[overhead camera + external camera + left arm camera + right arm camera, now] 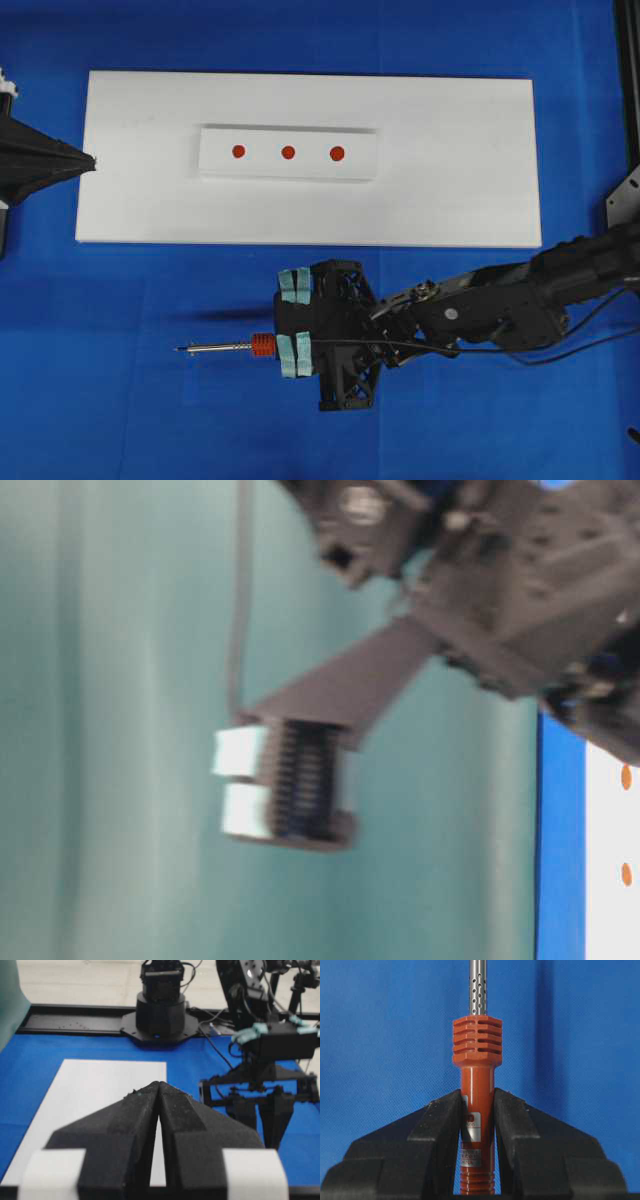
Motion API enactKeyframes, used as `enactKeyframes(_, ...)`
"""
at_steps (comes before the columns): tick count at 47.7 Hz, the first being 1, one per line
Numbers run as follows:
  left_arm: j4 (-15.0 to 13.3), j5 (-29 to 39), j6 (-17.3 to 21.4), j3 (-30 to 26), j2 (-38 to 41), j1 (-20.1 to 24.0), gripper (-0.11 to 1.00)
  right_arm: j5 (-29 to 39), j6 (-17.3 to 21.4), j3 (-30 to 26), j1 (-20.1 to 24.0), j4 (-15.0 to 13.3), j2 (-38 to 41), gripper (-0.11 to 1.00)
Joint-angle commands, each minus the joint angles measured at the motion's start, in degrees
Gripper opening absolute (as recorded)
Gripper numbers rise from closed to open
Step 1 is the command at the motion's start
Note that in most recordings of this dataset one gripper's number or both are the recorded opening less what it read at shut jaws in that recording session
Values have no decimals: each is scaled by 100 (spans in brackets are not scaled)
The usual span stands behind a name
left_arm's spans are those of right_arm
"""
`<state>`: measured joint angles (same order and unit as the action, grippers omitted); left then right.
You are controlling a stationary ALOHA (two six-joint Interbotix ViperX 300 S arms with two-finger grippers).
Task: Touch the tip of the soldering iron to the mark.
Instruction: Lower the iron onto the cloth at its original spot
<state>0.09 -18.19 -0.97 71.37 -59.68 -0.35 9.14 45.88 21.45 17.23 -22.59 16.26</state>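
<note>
Blue cloth (120, 400) across the whole table, with a white board (450, 180) lying flat on its upper half. At far left, left gripper (90, 162), black, fingers pressed together with nothing between them, tips just at the board's left edge. On the board, left of centre, a raised white strip (262, 172) with three red marks (288, 152) in a row. Below the board, on the cloth side, the iron's tip (180, 349) pointing left, well apart from the marks and short of the board. Then the silver shaft (218, 348), level, leading right into the ribbed red-orange collar. Iron (477, 1085) clamped by its handle in the right gripper (296, 345), fingers closed on both sides of the red barrel just behind the collar, a silver label (472, 1127) between them. Teal pads (296, 285) on the finger backs. Right arm (500, 305) stretching off to the right edge, black cord (560, 355) trailing beneath it. Whether the iron touches the cloth: no, it is held above it.
</note>
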Motion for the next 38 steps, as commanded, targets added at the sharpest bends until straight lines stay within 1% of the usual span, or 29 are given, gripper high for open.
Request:
enactKeyframes(1,9,-18,-9,-123,18,0,0,-325,9,-35,-18,18,97,6)
enactKeyframes(11,9,-9,-53,-123,18,0,0,-633,9,-35,-35,79,396,6)
enactKeyframes(18,9,-9,-141,-123,18,0,0,-650,9,-35,-35,132,431,6)
enactKeyframes(38,9,0,-123,-123,18,-9,0,-659,9,-26,-53,193,431,6)
